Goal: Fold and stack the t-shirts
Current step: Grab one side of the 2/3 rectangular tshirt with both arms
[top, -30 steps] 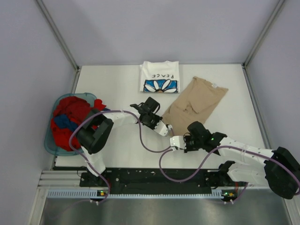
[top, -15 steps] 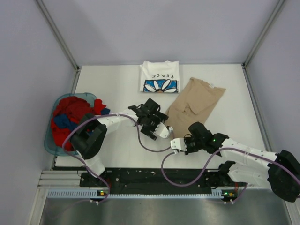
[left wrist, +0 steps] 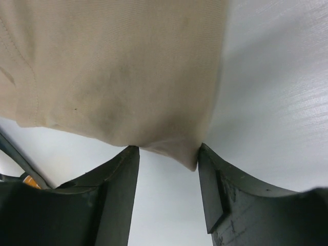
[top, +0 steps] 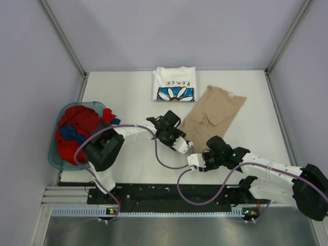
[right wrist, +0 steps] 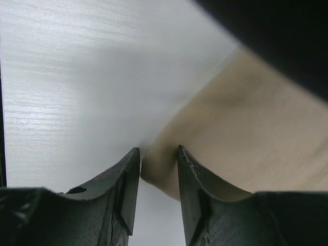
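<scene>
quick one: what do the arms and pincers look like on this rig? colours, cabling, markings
Both arms have white link shells with black joint housings and a purple-grey cable looping loosely alongside each. Left pincer and right pincer end in white blocks seen from above; the wrist views show dark, near-black fingers with flat inner faces. A small green light glows on the right arm. No lettering legible.

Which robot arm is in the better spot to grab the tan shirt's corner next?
Probably the left gripper: the plain tan cloth t-shirt's corner sits between its open fingers. The right gripper also straddles an edge, more narrowly.
</scene>
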`<control>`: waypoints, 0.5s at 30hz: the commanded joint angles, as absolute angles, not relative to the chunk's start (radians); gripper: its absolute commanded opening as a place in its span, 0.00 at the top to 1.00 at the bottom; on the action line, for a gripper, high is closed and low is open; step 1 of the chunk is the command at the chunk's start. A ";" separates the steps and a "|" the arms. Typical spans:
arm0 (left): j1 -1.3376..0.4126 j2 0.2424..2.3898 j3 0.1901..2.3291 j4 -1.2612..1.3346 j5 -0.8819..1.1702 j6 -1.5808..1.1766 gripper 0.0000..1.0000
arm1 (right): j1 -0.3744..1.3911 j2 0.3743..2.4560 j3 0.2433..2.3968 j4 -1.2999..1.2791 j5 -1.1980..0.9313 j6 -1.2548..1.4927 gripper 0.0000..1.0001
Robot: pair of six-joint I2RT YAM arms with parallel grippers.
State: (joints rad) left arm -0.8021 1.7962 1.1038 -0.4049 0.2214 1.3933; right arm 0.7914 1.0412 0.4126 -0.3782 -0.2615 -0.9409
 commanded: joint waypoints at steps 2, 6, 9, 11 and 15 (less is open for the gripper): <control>-0.813 1.842 1.143 -0.460 0.247 1.384 0.58 | 0.810 1.081 0.410 -0.368 -0.206 -0.919 0.64; -0.815 1.859 1.183 -0.518 0.233 1.341 1.00 | 0.815 1.109 0.426 -0.365 -0.176 -0.890 0.85; -0.815 1.850 1.219 -0.580 0.226 1.290 1.00 | 0.819 1.117 0.455 -0.397 -0.181 -0.856 1.00; -0.815 1.821 1.218 -0.609 0.227 1.260 1.00 | 0.827 1.124 0.503 -0.449 -0.172 -0.797 1.00; -0.815 1.718 1.187 -0.663 0.225 1.218 1.00 | 0.859 1.155 0.667 -0.573 -0.144 -0.577 1.00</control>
State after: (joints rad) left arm -0.8040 1.8427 1.1881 -0.5510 0.1993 1.2800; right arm 0.8249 1.1240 0.5041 -0.4435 -0.1860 -0.8047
